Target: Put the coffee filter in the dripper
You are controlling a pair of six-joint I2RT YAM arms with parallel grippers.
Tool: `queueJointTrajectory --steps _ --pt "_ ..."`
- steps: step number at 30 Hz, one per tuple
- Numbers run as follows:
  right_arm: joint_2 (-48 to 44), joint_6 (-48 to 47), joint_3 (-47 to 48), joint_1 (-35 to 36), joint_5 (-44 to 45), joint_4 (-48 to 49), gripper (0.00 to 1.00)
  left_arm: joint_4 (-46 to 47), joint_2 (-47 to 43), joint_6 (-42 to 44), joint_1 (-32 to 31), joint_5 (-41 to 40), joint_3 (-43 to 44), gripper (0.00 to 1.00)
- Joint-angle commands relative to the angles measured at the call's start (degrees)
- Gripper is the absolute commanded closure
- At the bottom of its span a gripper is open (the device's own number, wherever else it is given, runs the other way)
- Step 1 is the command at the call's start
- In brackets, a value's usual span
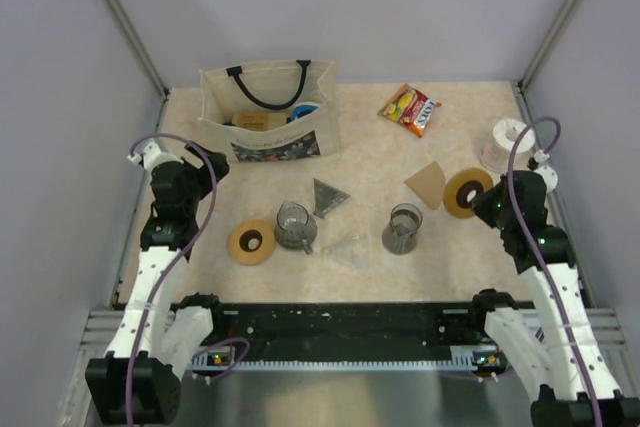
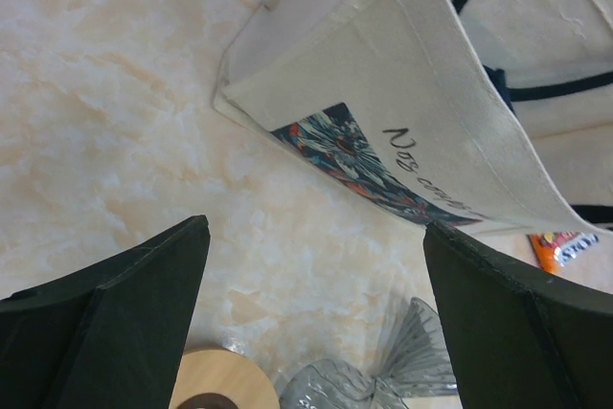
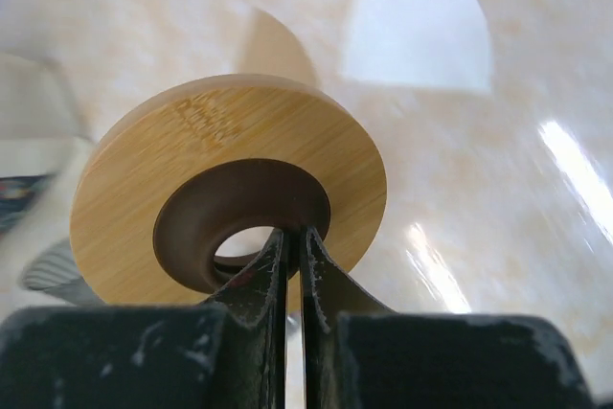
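At the right side of the table [image 1: 360, 162], the right gripper [image 3: 292, 237] holds its jaws pinched together on the inner rim of the dripper [image 3: 239, 193]. The dripper is a flat, round ring of pale grained wood around a smooth dark funnel with a small centre hole. The disc sits tilted, its broad engraved face turned toward the wrist camera. Being round, it has no long axis, and the axis through its hole leans off vertical. Just beside it lies the coffee filter [image 1: 427, 184], a thin tan paper fan, flat on the mottled beige surface. The left gripper [image 2: 316, 227] hangs near a cream canvas tote bag [image 2: 402, 74], its jaws spread wide and holding nothing.
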Motion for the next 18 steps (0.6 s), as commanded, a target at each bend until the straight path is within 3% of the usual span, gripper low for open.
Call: queueJointTrajectory --steps 1,6,8,12,14,18 --pt "-8.5 -13.9 -2.6 -0.2 -10.9 30.9 1.0 3.1 -1.8 -0.7 0.1 11.7 2.5 0.01" --pt "-6.3 -13.9 -13.1 0.3 -32.8 73.7 1.0 11.5 0.0 -5.9 -0.7 30.3 3.8 0.01" --pt "-1.6 -10.4 -13.0 1.5 -38.5 85.4 1.0 16.8 0.7 -7.9 -3.4 35.9 3.9 0.01" --pt "9.5 -2.3 -7.3 9.1 -51.6 102.8 1.0 28.4 4.5 -12.0 -11.0 44.9 5.0 0.01" --pt "13.4 0.8 -4.5 13.5 -56.4 108.6 1.0 33.0 7.5 -12.8 -14.9 48.4 6.2 0.06" --pt "21.8 19.6 0.3 16.6 -65.1 121.5 1.0 51.3 10.8 -18.4 -18.3 56.1 3.2 0.11"
